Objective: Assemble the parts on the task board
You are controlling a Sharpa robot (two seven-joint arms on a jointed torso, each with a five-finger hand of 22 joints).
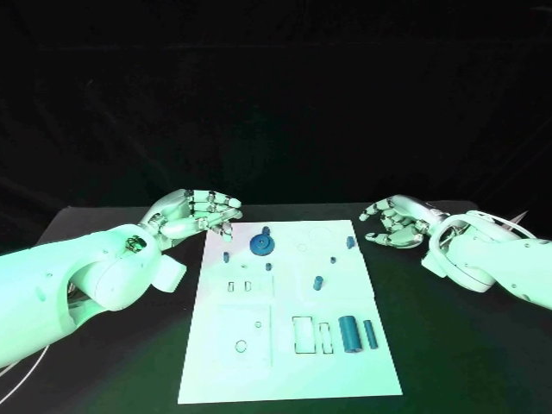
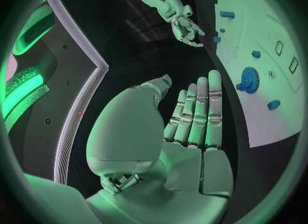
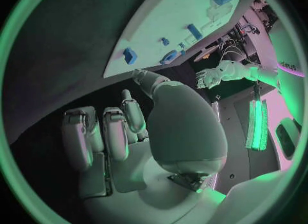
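The white task board lies in the middle of the black table. At its far end sits a round blue disc part, with small blue pieces scattered round it. Two blue cylinders lie near the board's right edge, beside empty cut-outs. My left hand hovers at the board's far left corner, fingers extended and holding nothing. Off the far right corner, my right hand hangs with loosely curled fingers, empty too. The left wrist view shows my left hand, the disc and the right hand.
Bare black tabletop runs along both long sides of the board. In the right wrist view my right hand is off the board's edge, with a small blue block near that edge and the left hand beyond.
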